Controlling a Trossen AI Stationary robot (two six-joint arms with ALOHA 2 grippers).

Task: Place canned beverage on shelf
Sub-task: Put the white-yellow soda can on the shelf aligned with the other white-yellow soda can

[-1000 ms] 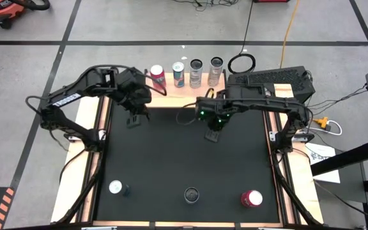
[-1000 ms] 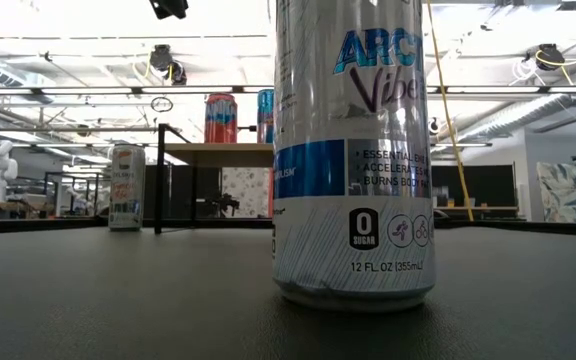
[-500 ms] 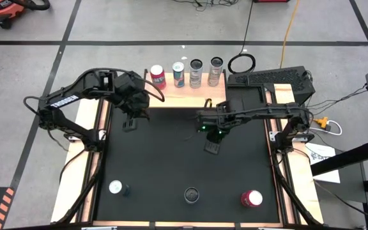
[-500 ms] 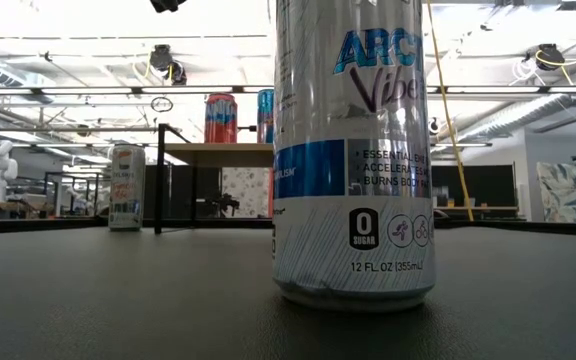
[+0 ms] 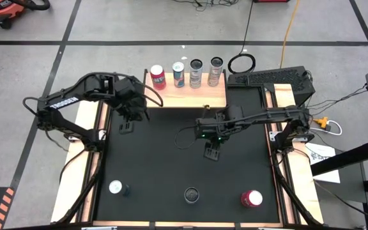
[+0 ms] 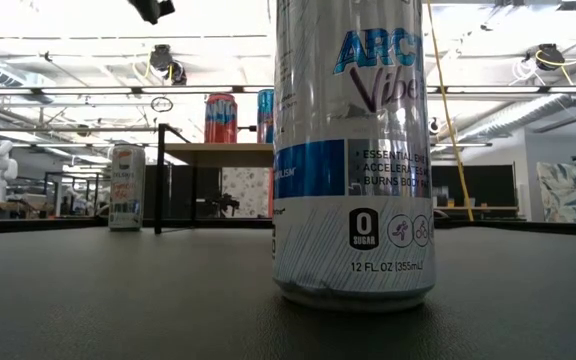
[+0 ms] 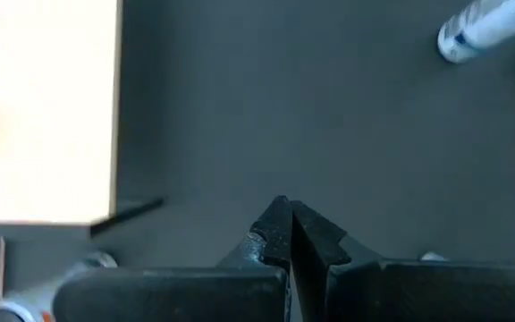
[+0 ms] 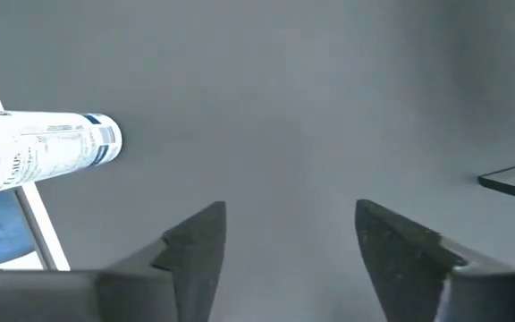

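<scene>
**Four cans on the shelf, three on the bench**

We see the black bench (image 5: 171, 166) filling the middle of the high view, with both dark arms reaching over it from the left and right sides. The light-wood shelf (image 5: 187, 97) stands at the bench's far edge, and four cans stand in a row along its back: a red can (image 5: 158, 76), a blue-and-white can (image 5: 179, 74), and two silver cans (image 5: 196, 72) (image 5: 216, 70).

Along the near edge of the bench we count three more cans, all upright and well apart: a white can (image 5: 115, 187) to the left, a dark-topped can (image 5: 191, 195) in the middle, and a red-topped can (image 5: 251, 199) to the right. In the low view the middle one fills the picture as a tall blue-and-white can.

The left claw (image 5: 126, 126) hangs over the bench just beside the shelf's left end; its fingers (image 7: 286, 234) are pressed together, with nothing between them. The right claw (image 5: 211, 153) hangs over the bench's middle, in front of the shelf; its fingers (image 8: 195, 243) stand apart over bare bench, gripping nothing.
</scene>
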